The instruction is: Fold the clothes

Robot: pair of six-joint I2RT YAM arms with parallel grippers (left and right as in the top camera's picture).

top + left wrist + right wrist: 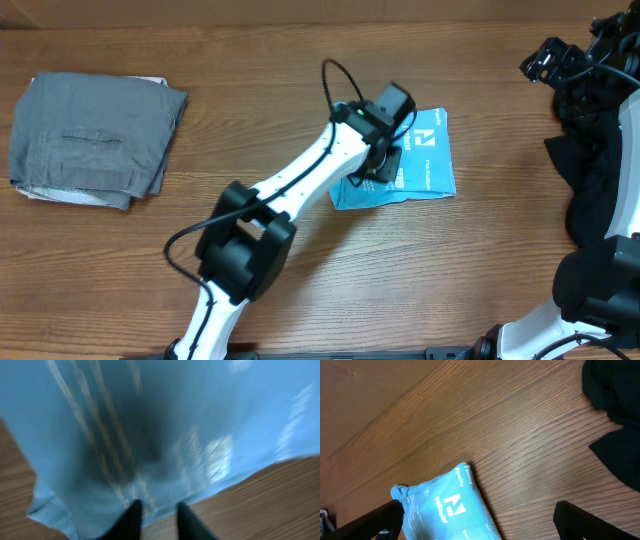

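Observation:
The light blue T-shirt lies folded into a small rectangle on the wooden table, its white lettering facing up. My left gripper is low over the shirt's left part. In the left wrist view, which is blurred, its fingers are slightly apart at the edge of the shirt, closing on it. My right gripper is wide open and empty. It sits high and away from the shirt, which shows at the bottom left of the right wrist view.
A folded grey garment lies at the far left. A heap of black clothes lies along the right edge and also shows in the right wrist view. Bare wooden table surrounds the shirt.

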